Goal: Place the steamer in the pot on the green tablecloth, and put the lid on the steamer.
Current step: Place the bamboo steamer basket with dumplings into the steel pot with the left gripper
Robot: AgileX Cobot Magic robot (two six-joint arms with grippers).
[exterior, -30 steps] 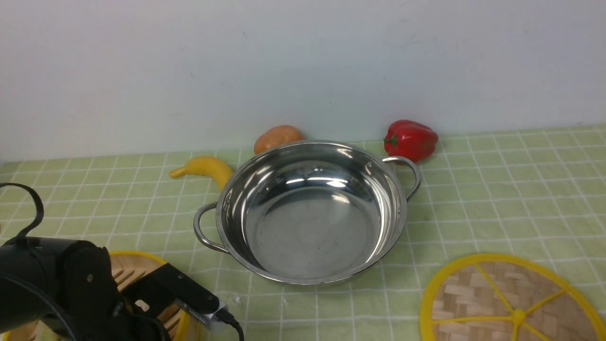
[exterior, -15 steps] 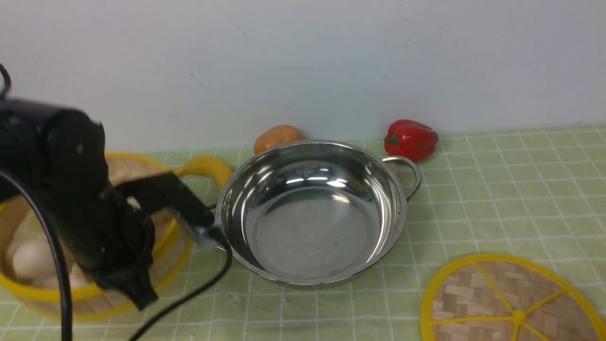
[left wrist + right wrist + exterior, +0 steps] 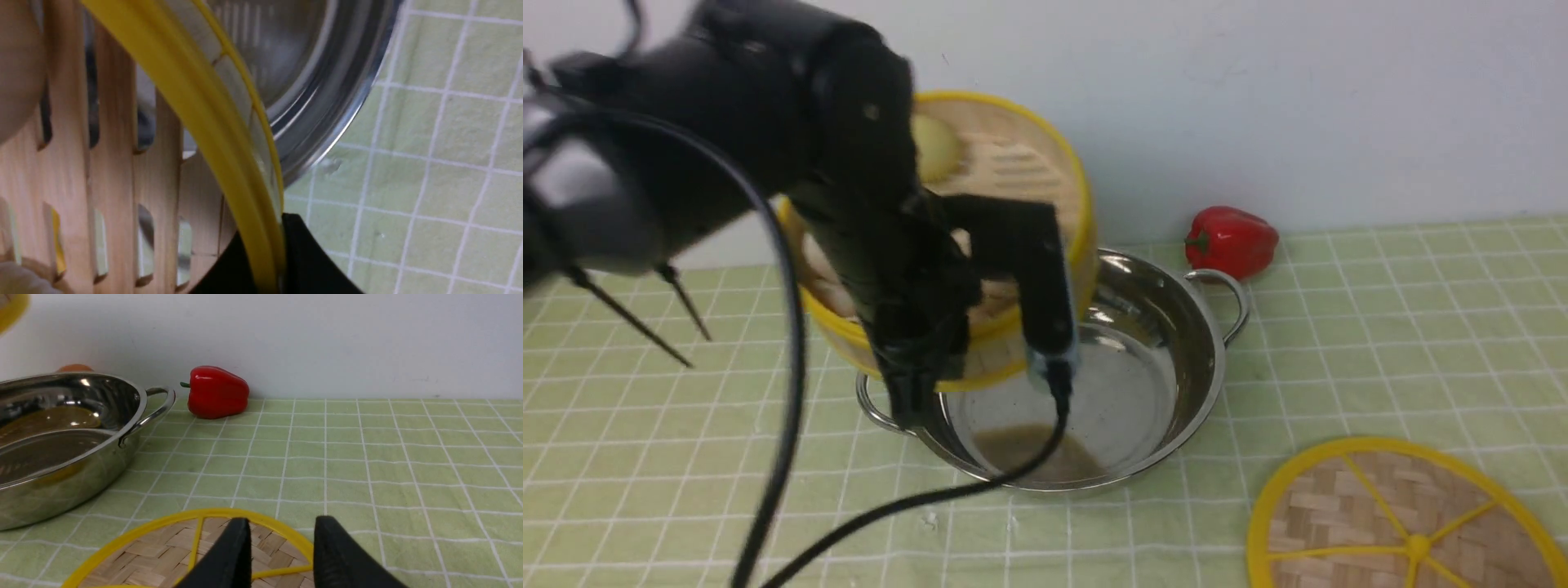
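Note:
My left gripper (image 3: 923,343) is shut on the yellow rim of the steamer (image 3: 1013,163) and holds it tilted in the air above the left half of the pot (image 3: 1152,384). In the left wrist view the two black fingers pinch the rim at the gripper (image 3: 267,245), with the steamer's slatted floor (image 3: 118,163) beside it and the pot (image 3: 310,81) below. Pale round buns (image 3: 935,147) lie in the steamer. The lid (image 3: 1405,523) lies flat on the green tablecloth (image 3: 1380,327) at the front right. My right gripper (image 3: 282,522) is open well above the table.
A red bell pepper (image 3: 1232,241) sits by the back wall, right of the pot's right handle (image 3: 1229,302). The left arm's black cable (image 3: 784,457) hangs down in front of the pot. The pot (image 3: 61,449) also shows in the right wrist view.
My left arm has lifted the steamer from the front left of the cloth up and to the right, over the pot. The banana and the orange item are now hidden behind it.

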